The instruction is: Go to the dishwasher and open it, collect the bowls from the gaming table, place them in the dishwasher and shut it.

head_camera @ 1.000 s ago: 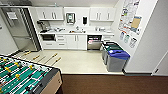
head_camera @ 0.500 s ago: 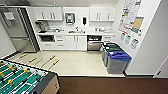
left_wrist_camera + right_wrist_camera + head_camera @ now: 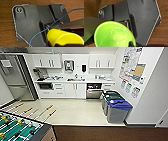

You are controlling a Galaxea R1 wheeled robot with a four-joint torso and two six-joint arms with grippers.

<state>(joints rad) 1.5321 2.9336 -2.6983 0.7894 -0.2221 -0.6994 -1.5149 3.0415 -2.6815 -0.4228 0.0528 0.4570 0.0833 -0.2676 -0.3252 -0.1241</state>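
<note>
Dishwasher [image 3: 94, 91] open under counter; green bowl [image 3: 114, 35] upright and yellow bowl [image 3: 63, 37] on its side.

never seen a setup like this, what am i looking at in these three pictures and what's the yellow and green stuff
These come from one wheeled robot with two arms. The head view looks from high on it into a kitchenette: the dishwasher stands open under the counter, bins line the wall, and a table-football table sits close by. The other two pictures come from cameras on the wrists, looking down over dark robot parts at a brown floor. The left wrist view has a yellow bowl close up, the right wrist view a light green bowl. Each seems carried, though the fingers are hard to make out.
</note>
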